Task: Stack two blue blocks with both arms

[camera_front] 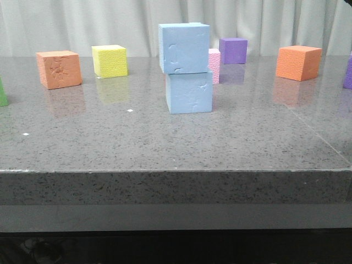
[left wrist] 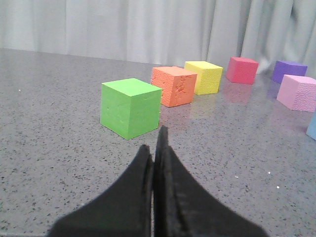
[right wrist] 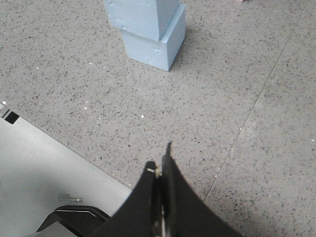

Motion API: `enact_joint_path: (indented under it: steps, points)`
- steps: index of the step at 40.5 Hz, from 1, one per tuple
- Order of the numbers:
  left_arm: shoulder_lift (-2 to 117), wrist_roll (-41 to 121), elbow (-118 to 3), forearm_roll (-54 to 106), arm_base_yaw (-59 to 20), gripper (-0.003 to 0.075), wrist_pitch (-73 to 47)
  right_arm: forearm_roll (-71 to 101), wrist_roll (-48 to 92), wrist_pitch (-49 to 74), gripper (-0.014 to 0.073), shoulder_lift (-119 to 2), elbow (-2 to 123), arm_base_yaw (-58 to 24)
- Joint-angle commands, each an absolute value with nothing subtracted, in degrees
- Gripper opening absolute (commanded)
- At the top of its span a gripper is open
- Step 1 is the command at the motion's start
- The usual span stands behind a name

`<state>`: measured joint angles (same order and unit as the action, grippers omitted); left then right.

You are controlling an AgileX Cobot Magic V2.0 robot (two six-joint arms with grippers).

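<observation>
On the speckled grey stone worktop [camera_front: 165,148], one light sky-blue foam cube [camera_front: 183,48] sits on top of the other sky-blue foam cube [camera_front: 190,92], near the middle of the scene. The upper cube is shifted a little to the left, so its left edge overhangs, yet most of its base is supported and the pair looks stable; the stacking appears done.

Only a small tip of the right gripper shows in the front view. The left gripper [left wrist: 154,160] has its fingers pressed together with nothing between them, low over the worktop on the left side, just near of a green foam cube [left wrist: 129,108], with an orange foam cube [left wrist: 174,85] and a yellow foam cube [left wrist: 203,76] farther off. The right gripper [right wrist: 160,170] likewise has its fingers closed and empty, held above the worktop's near edge, well apart from the stack, presumably to keep clear of it.
</observation>
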<state>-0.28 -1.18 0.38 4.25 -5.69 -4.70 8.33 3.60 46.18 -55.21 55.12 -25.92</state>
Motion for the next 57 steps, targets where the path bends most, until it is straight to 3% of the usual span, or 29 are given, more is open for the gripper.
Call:
enact_joint_path:
  steps: [1,38,48,57]
  points:
    - [-1.72,-1.44,2.48,4.14,-6.06,-0.0018,0.00,8.86,3.99,43.43,-0.0116,-54.69,56.41,-25.88]
    - [-1.61,-1.44,2.48,4.14,-5.18,-0.0018,0.00,8.45,3.99,43.19,-0.0116,-54.58,55.86,-25.78]
    - [-1.61,-1.44,2.48,4.14,-5.29,-0.0018,0.00,6.93,3.99,31.87,-0.0113,-40.25,44.25,-10.53]
    - [-1.61,-1.44,2.48,4.14,-5.29,-0.0018,0.00,5.79,5.82,13.58,-0.0113,-19.74,23.53,-0.71]
